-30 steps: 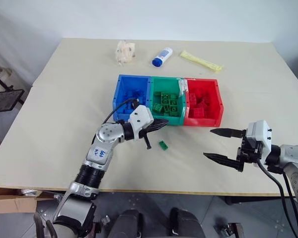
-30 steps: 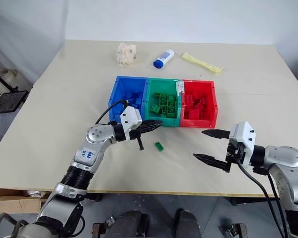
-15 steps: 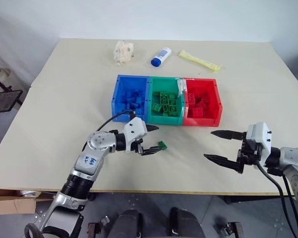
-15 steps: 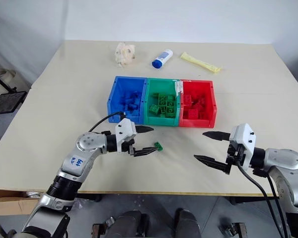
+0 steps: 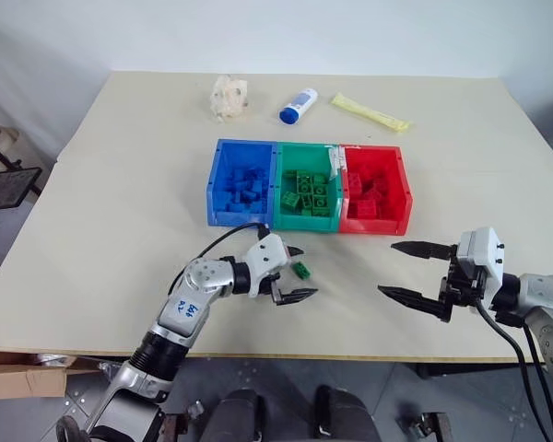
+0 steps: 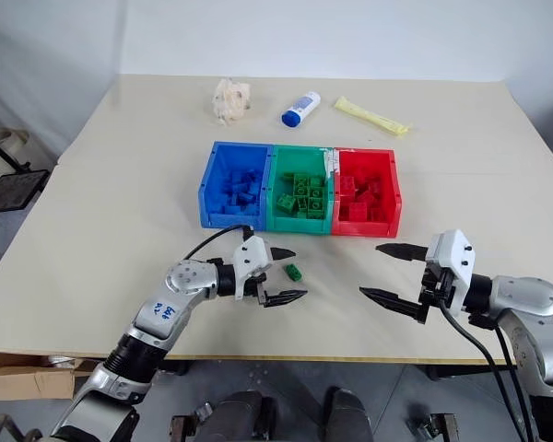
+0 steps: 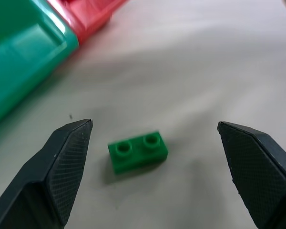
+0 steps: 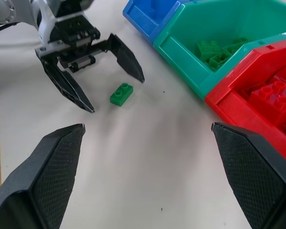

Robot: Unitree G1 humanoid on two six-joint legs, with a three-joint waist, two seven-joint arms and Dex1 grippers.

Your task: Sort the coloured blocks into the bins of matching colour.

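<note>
Centrally on the surface (image 5: pixel 120 184) sit three joined bins: the blue bin (image 5: pixel 242 181) holds blue bricks, the green bin (image 5: pixel 308 187) green bricks, the red bin (image 5: pixel 375 191) red bricks. Just in front of the green bin, one green brick (image 5: pixel 301 270) lies between the wide-open, empty left gripper's (image 5: pixel 293 273) fingers. Further right of that brick, the right gripper (image 5: pixel 415 269) hovers open, empty.
</note>
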